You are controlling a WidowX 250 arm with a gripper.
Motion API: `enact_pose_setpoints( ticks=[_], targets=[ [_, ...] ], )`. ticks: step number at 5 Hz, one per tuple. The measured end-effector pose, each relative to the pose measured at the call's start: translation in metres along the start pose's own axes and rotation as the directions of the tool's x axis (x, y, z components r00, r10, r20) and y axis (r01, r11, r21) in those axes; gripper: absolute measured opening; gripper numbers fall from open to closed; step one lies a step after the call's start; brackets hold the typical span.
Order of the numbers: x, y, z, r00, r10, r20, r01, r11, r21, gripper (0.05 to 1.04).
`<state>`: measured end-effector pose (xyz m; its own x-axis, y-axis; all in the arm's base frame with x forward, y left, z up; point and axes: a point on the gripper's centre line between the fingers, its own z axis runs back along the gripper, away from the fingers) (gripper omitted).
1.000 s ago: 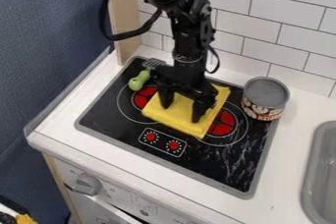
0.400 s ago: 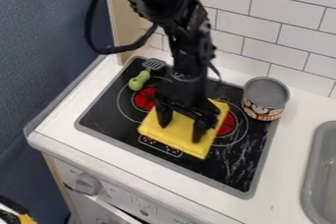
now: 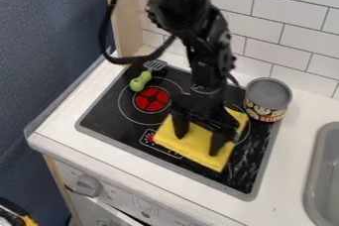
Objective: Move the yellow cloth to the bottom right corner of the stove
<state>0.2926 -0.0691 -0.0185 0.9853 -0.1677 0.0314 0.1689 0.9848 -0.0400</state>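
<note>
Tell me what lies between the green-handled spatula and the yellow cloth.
A red burner lies between the green-handled spatula and the yellow cloth, as the camera view shows.

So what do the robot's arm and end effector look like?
The arm is black, with bulky joints and a thick black cable looping out beside it. The end effector is black too, with two downward-tapering fingers.

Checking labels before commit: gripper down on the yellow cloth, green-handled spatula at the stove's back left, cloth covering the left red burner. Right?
Burner is wrong: in the camera view, the left red burner is uncovered; the yellow cloth overlaps the right burner's ring. Rest stands.
</note>
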Motion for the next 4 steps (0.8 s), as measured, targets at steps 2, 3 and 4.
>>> enact_pose_setpoints(
  ticks=[2, 3, 4],
  targets=[
    [-0.016, -0.051, -0.002, 0.995, -0.103, -0.007, 0.102, 0.994, -0.034, 0.999],
    [-0.021, -0.059, 0.004, 0.992, -0.127, -0.004, 0.127, 0.992, -0.013, 0.999],
    [-0.017, -0.055, 0.016, 0.993, -0.111, 0.025, 0.111, 0.994, 0.002, 0.999]
  ],
)
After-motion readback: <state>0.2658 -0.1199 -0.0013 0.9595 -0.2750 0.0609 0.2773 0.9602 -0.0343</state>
